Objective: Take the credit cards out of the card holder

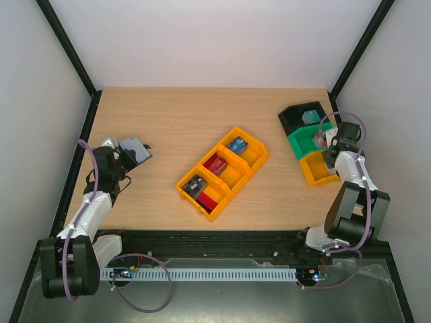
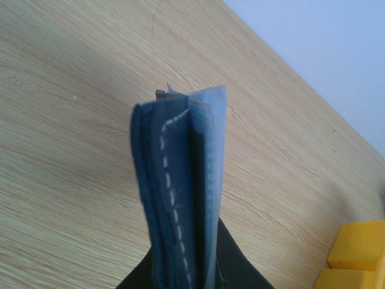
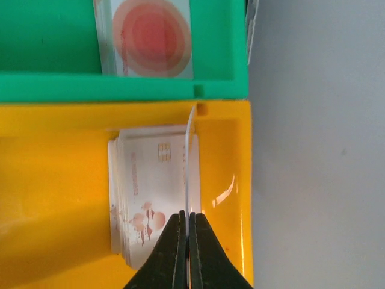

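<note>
Well left of the yellow three-compartment bin, our left gripper is clamped on the card holder, a folded navy case with pale stitching and lighter blue lining. In that bin small packs sit: dark and red nearest, red midway, blue farthest. Well right of it, our right gripper pinches a thin white card over a stack in a glossy yellow tray.

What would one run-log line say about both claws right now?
left claw: shut on card holder, folded | right claw: shut on thin white card, edge-on | under it: card stack in yellow bin
</note>
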`<control>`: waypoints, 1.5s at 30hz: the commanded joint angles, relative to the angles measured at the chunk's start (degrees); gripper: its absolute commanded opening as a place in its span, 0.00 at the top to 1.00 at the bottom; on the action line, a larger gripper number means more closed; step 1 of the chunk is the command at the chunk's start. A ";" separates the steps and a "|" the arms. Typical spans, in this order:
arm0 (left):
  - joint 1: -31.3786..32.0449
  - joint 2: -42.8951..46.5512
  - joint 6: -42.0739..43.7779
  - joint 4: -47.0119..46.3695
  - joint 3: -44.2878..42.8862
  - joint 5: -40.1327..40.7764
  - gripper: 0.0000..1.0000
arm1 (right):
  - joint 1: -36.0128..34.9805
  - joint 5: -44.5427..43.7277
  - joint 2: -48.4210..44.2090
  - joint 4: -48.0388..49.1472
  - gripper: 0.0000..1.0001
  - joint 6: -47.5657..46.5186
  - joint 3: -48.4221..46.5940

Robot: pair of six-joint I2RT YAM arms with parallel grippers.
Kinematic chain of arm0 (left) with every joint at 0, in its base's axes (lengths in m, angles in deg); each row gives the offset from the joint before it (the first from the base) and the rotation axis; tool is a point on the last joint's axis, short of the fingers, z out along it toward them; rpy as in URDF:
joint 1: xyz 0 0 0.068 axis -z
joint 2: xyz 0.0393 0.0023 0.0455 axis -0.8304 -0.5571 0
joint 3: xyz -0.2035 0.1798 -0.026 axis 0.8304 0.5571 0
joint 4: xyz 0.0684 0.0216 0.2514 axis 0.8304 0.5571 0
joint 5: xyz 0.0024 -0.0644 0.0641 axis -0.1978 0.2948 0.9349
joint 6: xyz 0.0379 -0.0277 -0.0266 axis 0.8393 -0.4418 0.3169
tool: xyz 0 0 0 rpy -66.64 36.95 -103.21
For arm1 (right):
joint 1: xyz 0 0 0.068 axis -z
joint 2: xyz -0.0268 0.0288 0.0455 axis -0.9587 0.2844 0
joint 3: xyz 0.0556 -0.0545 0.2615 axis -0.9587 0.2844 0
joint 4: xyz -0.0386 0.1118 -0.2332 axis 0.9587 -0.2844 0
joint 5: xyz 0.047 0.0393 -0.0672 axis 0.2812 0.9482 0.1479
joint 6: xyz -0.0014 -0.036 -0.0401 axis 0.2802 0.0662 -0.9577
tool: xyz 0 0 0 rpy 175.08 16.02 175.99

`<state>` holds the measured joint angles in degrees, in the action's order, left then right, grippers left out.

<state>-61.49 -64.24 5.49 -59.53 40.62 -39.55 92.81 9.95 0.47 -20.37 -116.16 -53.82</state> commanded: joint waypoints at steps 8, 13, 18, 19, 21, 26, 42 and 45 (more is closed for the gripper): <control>-0.37 -1.78 0.19 -2.71 -0.51 -0.20 0.98 | 0.97 -12.59 0.72 11.40 0.99 -11.68 9.08; -0.37 -1.80 0.69 -2.29 -1.05 0.14 0.98 | 0.97 -13.96 2.18 14.10 0.99 -12.57 8.54; -0.37 -1.57 0.75 -2.31 -0.74 0.26 0.98 | 0.96 -11.98 2.51 13.49 0.98 -13.72 7.73; -0.37 -1.49 0.76 -2.40 -0.68 0.17 0.98 | 0.97 -11.54 2.68 13.15 0.96 -13.77 7.73; -0.32 -1.43 0.81 -2.45 -0.71 0.18 0.98 | 0.97 -10.97 2.98 12.68 0.79 -13.96 8.03; -0.37 -1.06 0.99 -2.41 -0.66 0.31 0.98 | 0.97 -10.01 1.29 11.01 0.55 -13.94 8.83; -0.37 0.05 1.45 -2.80 -0.01 0.19 0.98 | 0.97 -10.16 -1.77 9.44 0.01 -14.93 7.94; -0.32 0.16 1.42 -2.76 0.29 0.41 0.98 | 0.97 -3.09 -3.86 8.19 0.01 -6.57 4.25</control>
<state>-61.57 -65.27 6.06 -60.43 40.62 -39.59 93.49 1.36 -0.61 -9.29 -130.68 -45.03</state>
